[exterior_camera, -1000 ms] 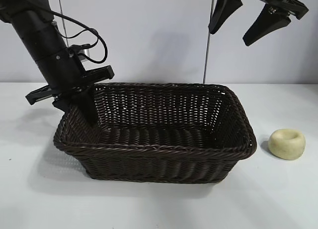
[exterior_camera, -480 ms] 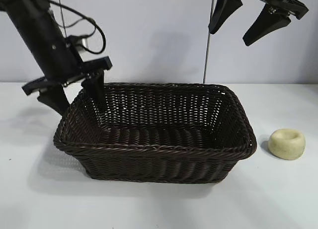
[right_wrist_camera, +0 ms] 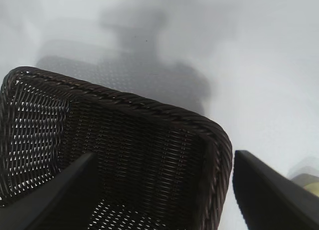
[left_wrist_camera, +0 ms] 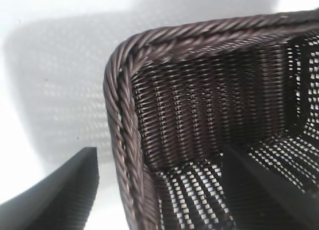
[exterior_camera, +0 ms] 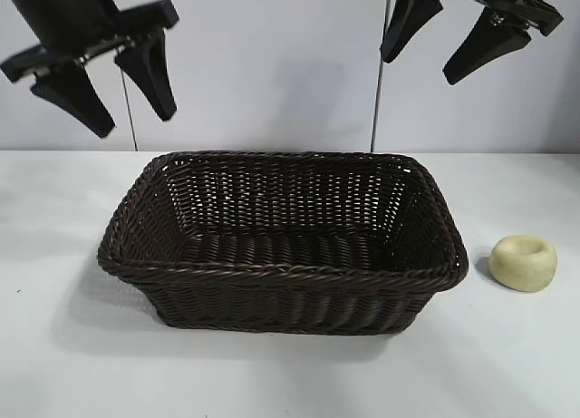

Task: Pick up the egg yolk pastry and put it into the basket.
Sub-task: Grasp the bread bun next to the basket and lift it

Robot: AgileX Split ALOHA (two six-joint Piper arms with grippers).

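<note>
Brown wicker basket is empty; left gripper rose away, fingers apart. Right gripper hangs apart too; egg yolk pastry waits at 3 o'clock.

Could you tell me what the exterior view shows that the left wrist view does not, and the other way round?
Only the exterior view shows the egg yolk pastry on the table right of the basket, the whole basket with nothing in it, and the open left gripper and right gripper hanging above it, both holding nothing. Only the left wrist view shows one basket corner up close: the braided rim, the weave of its inner walls, and the floor at that corner. Both show the basket, the white table and the left gripper's fingers.
</note>
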